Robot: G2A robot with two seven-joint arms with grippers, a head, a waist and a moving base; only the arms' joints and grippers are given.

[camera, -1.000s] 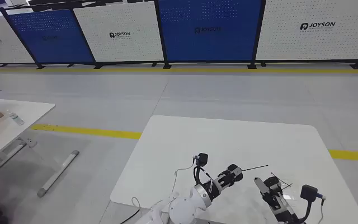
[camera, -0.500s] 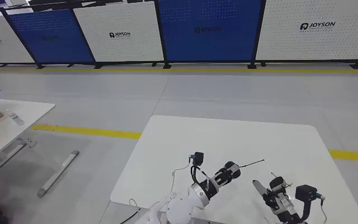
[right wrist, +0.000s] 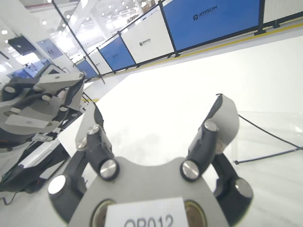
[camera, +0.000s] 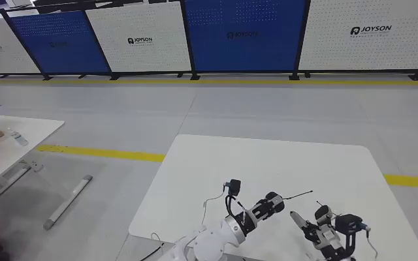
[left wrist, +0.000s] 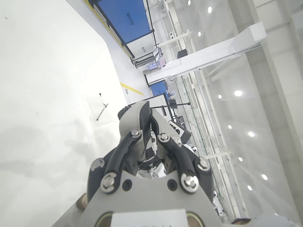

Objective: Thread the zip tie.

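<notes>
Left end effector [left wrist: 149, 107] pinches a zip tie [camera: 297, 195] above the tabletop [camera: 261, 163]. Right end effector [right wrist: 157, 103] is spread over the tabletop, near spare ties [right wrist: 267, 131].

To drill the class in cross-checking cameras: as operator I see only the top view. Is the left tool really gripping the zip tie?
Observer: Yes. The left wrist view shows the left tool shut on the zip tie, which sticks out ahead of it.
Operator: And the other arm?
Observer: In the right wrist view the right tool is open with nothing in it.
Operator: Anything spare?
Observer: Loose zip ties lie on the table beside the right tool.
</notes>
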